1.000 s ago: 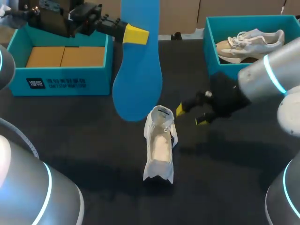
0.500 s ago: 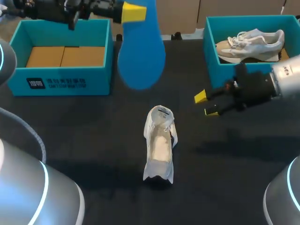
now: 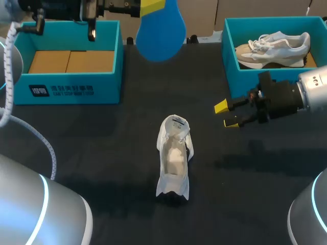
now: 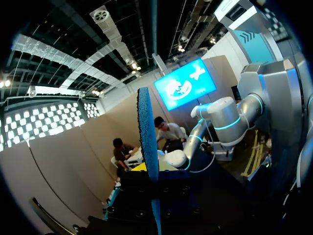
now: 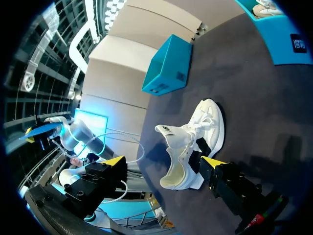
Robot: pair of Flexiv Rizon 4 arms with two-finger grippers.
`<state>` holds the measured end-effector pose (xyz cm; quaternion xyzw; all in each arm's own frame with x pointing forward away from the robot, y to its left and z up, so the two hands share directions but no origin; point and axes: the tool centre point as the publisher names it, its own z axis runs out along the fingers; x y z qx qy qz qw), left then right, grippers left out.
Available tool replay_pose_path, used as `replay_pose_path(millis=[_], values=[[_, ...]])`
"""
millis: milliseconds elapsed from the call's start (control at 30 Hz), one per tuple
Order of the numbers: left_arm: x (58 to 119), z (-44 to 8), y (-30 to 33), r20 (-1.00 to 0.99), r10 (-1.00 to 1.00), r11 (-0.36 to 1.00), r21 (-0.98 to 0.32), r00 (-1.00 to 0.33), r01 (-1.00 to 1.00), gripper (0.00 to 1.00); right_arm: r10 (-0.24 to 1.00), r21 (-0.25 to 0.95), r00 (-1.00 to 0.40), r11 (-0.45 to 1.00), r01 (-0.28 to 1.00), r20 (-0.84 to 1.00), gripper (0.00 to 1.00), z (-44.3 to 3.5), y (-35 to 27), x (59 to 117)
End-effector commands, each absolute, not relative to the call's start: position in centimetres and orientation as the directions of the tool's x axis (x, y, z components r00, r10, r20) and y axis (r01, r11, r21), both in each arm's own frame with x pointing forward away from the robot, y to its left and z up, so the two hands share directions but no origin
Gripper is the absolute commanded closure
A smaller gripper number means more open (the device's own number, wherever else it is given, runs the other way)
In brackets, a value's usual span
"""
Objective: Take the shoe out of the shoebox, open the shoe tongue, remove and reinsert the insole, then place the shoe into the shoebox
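- The worktop (image 3: 102,132) is dark and pretty evenly lit from overhead, with no hard glare on it.
- Shadows are soft-edged. There's one to the left of the white shoe (image 3: 173,153) and another under the right arm (image 3: 286,97).
- The shoe is so bright its upper nearly washes out.
- The cyan rings (image 3: 46,196) on the arms glow.

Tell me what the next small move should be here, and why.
Probably lower the left fingers so the blue insole comes down over the white shoe. The insole is out of the shoe and held high near the table's far edge. The shoe lies mid-table with its mouth showing, and the right fingers sit open beside it.
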<state>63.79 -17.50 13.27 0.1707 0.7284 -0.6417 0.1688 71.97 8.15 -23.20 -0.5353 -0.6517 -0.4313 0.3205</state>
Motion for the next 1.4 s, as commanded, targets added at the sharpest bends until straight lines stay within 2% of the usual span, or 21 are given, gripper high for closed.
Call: replay_pose_path(millis=[33, 167, 200, 667, 800, 833, 933, 967, 1400], values=[[63.7, 9.7, -17.8, -0.846, -0.051, 0.034, -0.533, -0.531, 0.845, 1.00, 0.423, 0.219, -0.221, 0.054, 0.974, 0.879, 0.00, -23.2, 8.3, 72.0], [64.8, 6.2, -18.5, -0.928, -0.040, -0.068, -0.368, -0.371, 0.927, 1.00, 0.423, 0.219, -0.221, 0.054, 0.974, 0.879, 0.00, -23.2, 8.3, 72.0], [65.1, 5.3, -18.7, -0.962, -0.021, -0.069, -0.270, -0.272, 0.960, 1.00, 0.423, 0.219, -0.221, 0.054, 0.974, 0.879, 0.00, -23.2, 8.3, 72.0], [65.1, 5.3, -18.7, -0.962, -0.021, -0.069, -0.270, -0.272, 0.960, 1.00, 0.423, 0.219, -0.221, 0.054, 0.974, 0.879, 0.00, -23.2, 8.3, 72.0], [66.4, 2.8, -19.0, -0.994, -0.013, -0.108, -0.106, -0.109, 0.988, 1.00, 0.423, 0.219, -0.221, 0.054, 0.974, 0.879, 0.00, -23.2, 8.3, 72.0], [67.0, 1.9, -19.1, -0.993, -0.002, -0.088, -0.116, -0.116, 0.989, 1.00, 0.423, 0.219, -0.221, 0.054, 0.974, 0.879, 0.00, -23.2, 8.3, 72.0], [68.0, -0.4, -19.3, -1.000, -0.011, -0.059, 0.023, 0.023, 0.998, 1.00, 0.423, 0.219, -0.221, 0.054, 0.974, 0.879, 0.00, -23.2, 8.3, 72.0], [68.0, -1.1, -19.5, -0.993, -0.022, -0.015, 0.119, 0.118, 0.993, 1.00, 0.423, 0.219, -0.221, 0.054, 0.974, 0.879, 0.00, -23.2, 8.3, 72.0], [68.0, -1.1, -19.5, -0.993, -0.022, -0.015, 0.119, 0.118, 0.993, 1.00, 0.423, 0.219, -0.221, 0.054, 0.974, 0.879, 0.00, -23.2, 8.3, 72.0]])
